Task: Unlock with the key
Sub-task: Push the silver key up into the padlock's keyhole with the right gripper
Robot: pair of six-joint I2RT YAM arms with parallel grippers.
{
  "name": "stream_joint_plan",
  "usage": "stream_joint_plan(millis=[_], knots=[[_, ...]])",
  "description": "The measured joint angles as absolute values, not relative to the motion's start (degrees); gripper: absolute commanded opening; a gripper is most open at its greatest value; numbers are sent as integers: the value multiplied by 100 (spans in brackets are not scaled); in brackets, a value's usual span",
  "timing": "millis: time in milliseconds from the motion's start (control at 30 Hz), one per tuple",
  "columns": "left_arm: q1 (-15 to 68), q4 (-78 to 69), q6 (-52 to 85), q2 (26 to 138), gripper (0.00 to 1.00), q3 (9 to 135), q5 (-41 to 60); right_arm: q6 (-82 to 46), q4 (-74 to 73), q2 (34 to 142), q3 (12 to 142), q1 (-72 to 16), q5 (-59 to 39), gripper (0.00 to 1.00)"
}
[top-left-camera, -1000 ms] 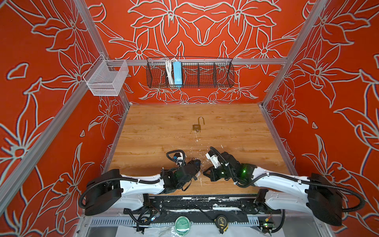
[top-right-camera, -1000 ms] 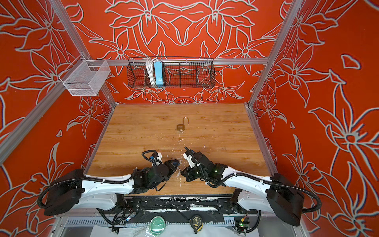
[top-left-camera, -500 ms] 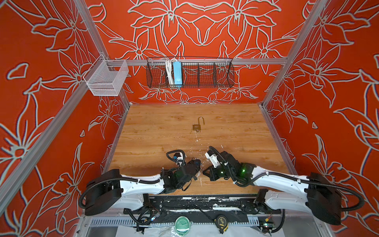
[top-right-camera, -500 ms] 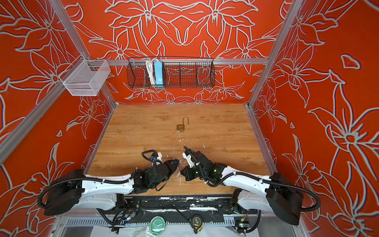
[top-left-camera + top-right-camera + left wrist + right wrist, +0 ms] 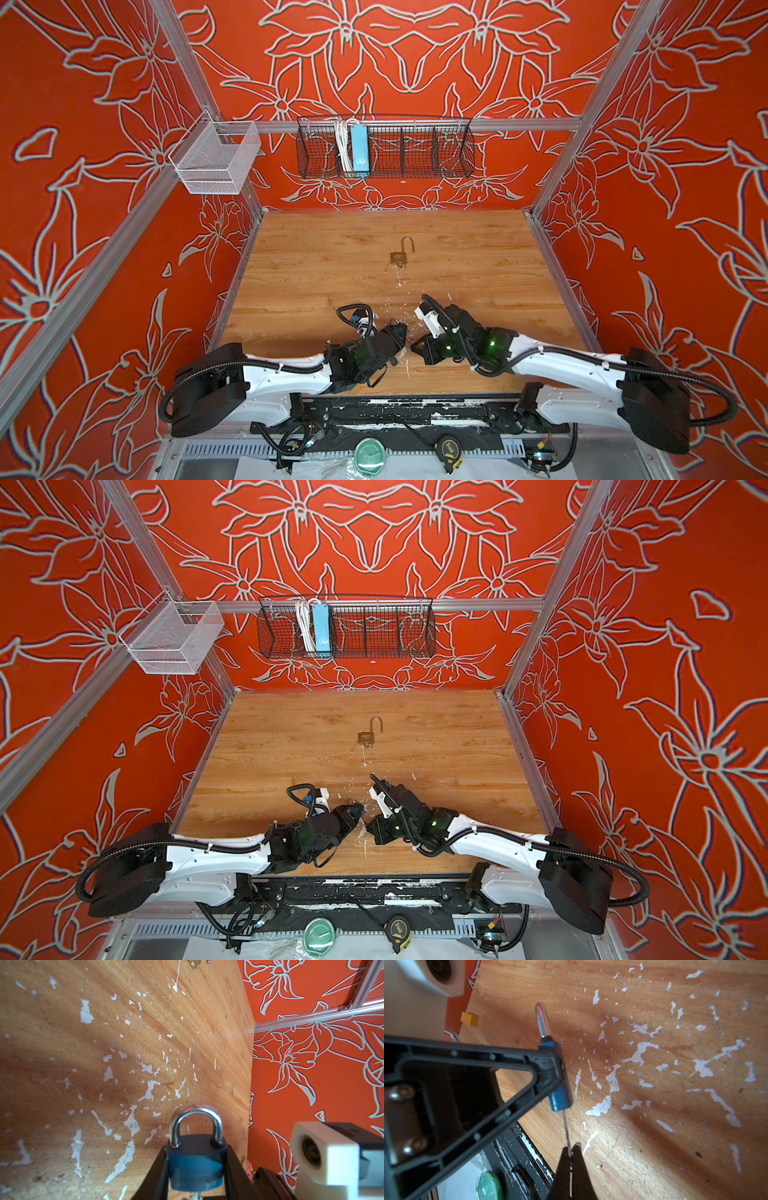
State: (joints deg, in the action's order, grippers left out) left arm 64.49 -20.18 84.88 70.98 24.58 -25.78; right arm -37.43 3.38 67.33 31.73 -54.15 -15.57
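Both arms lie low over the desk [image 5: 332, 257], forearms angled inward, tips almost meeting. The left hand [image 5: 395, 332] is clamped on the blue padlock [image 5: 195, 1165], whose shackle is closed. The right hand [image 5: 571, 1153] pinches the key [image 5: 565, 1126], which sits in the padlock's base just ahead of its fingertips.

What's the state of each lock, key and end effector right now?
blue padlock: shackle closed, body clamped.
key: blade runs into the blue padlock's underside, apparently inserted.
left end effector: shut on the blue padlock.
right end effector: shut on the key.
brass padlock: shackle open, lying on the table, apart from both arms.
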Motion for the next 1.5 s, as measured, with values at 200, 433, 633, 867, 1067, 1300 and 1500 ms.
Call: stream_joint_plan(millis=[200,433,633,867,1067,1300,1500], knots=[[6451,-2075,8381,7083,0,2418,-2571,-3760,373,6768,3212,-5415,-1527,0],[6464,-2217,8208,7015,0,2346,-2646,-4003,209,6768,3212,-5408,-1559,0],[6501,-2517,8018,6971,0,2202,-2829,-4333,49,6792,3212,-5323,-1776,0],[6506,-2912,7734,6672,0,1905,-2694,-4506,40,6632,3205,-5323,-1975,0],[6506,-2912,7603,6541,0,1885,-2558,-4506,126,6501,3194,-5332,-2008,0],[6506,-2867,7682,6635,0,1885,-2408,-4410,266,6558,3199,-5415,-1894,0],[6766,-2366,7756,6650,0,2073,-2530,-4506,451,6641,3328,-5610,-1584,0]])
